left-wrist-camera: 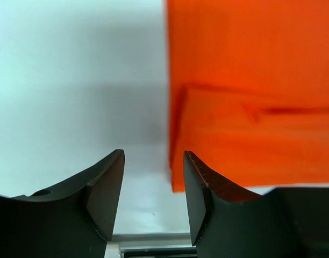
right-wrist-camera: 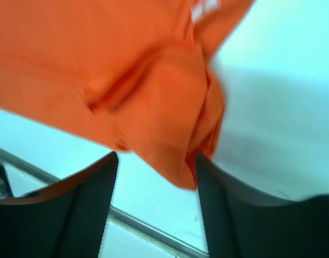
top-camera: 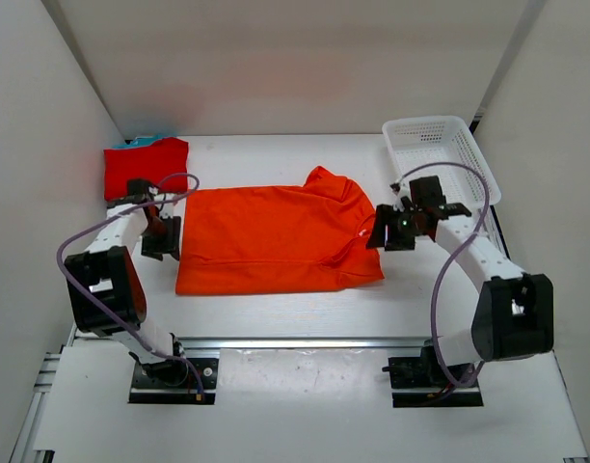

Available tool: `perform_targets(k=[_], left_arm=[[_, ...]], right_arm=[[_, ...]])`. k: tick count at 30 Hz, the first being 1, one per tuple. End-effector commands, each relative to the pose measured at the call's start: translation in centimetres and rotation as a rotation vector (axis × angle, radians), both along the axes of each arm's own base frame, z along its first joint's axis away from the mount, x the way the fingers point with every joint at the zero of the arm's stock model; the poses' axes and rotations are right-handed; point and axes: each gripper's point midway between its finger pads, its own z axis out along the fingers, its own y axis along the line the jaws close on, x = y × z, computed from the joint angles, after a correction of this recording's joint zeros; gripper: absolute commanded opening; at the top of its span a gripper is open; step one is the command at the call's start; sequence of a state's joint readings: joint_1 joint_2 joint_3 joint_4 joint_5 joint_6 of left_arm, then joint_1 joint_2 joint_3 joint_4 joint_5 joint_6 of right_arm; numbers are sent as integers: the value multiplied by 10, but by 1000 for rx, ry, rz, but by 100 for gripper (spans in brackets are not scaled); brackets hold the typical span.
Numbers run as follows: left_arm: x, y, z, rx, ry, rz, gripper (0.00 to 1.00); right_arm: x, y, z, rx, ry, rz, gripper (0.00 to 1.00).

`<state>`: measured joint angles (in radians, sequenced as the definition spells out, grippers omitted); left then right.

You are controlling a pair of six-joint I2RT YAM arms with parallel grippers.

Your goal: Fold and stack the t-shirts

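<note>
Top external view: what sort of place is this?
Most likely a robotics lab test cell, not a laundry: plain white panels box in a white table, a left arm and right arm are bolted to a metal rail at its near edge, and an orange t-shirt lies spread between them.

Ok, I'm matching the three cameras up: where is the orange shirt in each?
Top: orange shirt lying in the middle.
Left wrist: fills the upper right, its edge running down the middle.
Right wrist: upper left and centre, bunched at its lower end.
Shared landmark: the white table beside it in all three.
</note>
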<state>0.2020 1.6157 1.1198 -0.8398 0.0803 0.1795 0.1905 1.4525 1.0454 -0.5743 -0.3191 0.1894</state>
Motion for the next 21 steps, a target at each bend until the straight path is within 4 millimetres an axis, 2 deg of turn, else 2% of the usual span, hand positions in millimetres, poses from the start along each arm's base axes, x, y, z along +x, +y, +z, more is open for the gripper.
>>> perform_targets(k=[1, 2, 3, 4, 5, 8, 10, 13, 16, 18, 19, 21], left_arm=[[-38, -17, -10, 14, 87, -74, 59], [-47, -21, -18, -1, 117, -69, 59], [-50, -22, -25, -13, 130, -57, 59], [-51, -25, -27, -32, 137, -49, 60], [-54, -27, -31, -45, 148, -40, 65], [-49, -27, -39, -46, 171, -26, 69], [-43, -24, -40, -33, 162, -21, 69], [-44, -30, -50, -41, 184, -40, 69], [-48, -34, -57, -47, 214, -56, 53], [-50, -38, -59, -68, 226, -74, 21], [-52, -41, -60, -82, 233, -78, 7], [-51, -38, -57, -67, 223, -73, 0]], right_arm=[[-48, -2, -26, 29, 144, -28, 67], [-59, -3, -36, 36, 185, -42, 75], [-67, -1, -45, 63, 217, -44, 77], [-68, 3, -45, 95, 223, -44, 82], [-71, 1, -55, 103, 254, -68, 84], [-69, 4, -67, 115, 262, -78, 84], [-64, 4, -71, 108, 263, -79, 80], [-59, 2, -81, 98, 271, -78, 71], [-57, 2, -85, 152, 296, -93, 41], [-58, 2, -85, 166, 310, -93, 4], [-59, 1, -84, 165, 309, -90, 0], [-65, -2, -85, 160, 322, -92, 0]])
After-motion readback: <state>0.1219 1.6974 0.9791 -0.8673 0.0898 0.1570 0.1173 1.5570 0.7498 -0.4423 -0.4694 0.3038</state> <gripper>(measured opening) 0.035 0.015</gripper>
